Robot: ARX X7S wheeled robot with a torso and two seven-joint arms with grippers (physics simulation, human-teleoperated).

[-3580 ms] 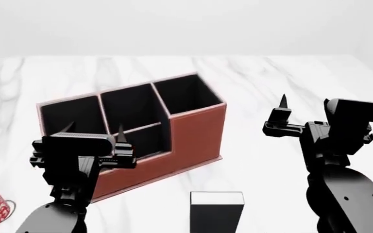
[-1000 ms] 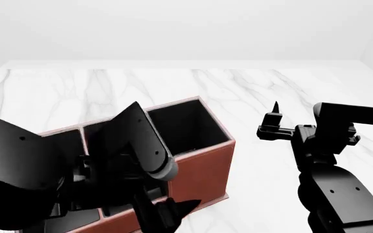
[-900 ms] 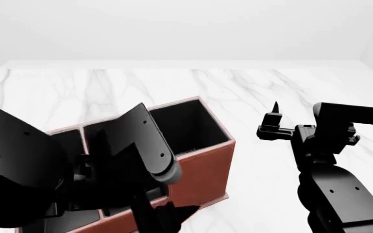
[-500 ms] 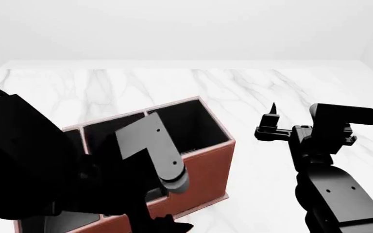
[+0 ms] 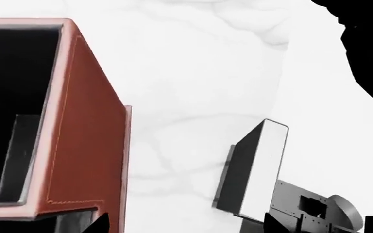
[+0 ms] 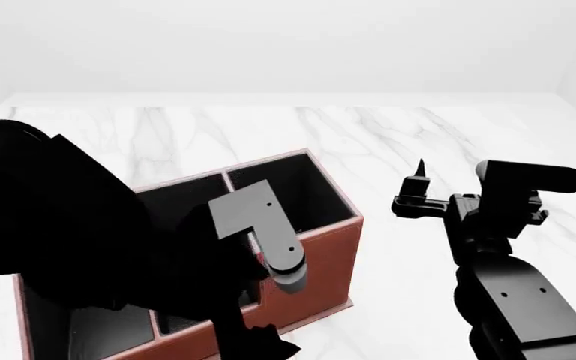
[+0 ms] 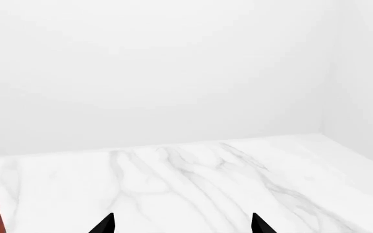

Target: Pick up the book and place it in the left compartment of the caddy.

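Left wrist view, nearest first.

- **Left gripper** (image 5: 185, 225): only the two black fingertips (image 5: 102, 222) show. They are spread wide, with nothing between them. They point down at the bare marble table (image 5: 186, 77) between the book and the caddy.
- **Book** (image 5: 248, 170): just beyond the fingertips, toward one of them, and not yet touched.
  - It has a broad black cover and one narrow, bright white face of page edges.
  - It is a small slab next to the caddy and seems to stand on edge, though this angle does not settle that.
  - It rests on the table, near the caddy's end wall but apart from it.
- **Caddy** (image 5: 83, 145): a reddish-brown wall with pale trim and stitching, black inside. The left compartment (image 5: 11, 97) is the slot at the end farthest from the book.

Head view.

- **Left arm** (image 6: 88, 247): seconds ago it was already reaching over the caddy. It has since shifted only a little and still hides much of it, with the gripper tip down at the frame's lower edge. The book showed here earlier and is now out of this view.
- **Reading**: the reach is under way and the grasp has not begun. The fingers look wide enough, but they need to centre on the book.
- **Right gripper** (image 6: 420, 187): parked beside the caddy and scarcely shifted. The right wrist view shows its fingertips parted and empty.
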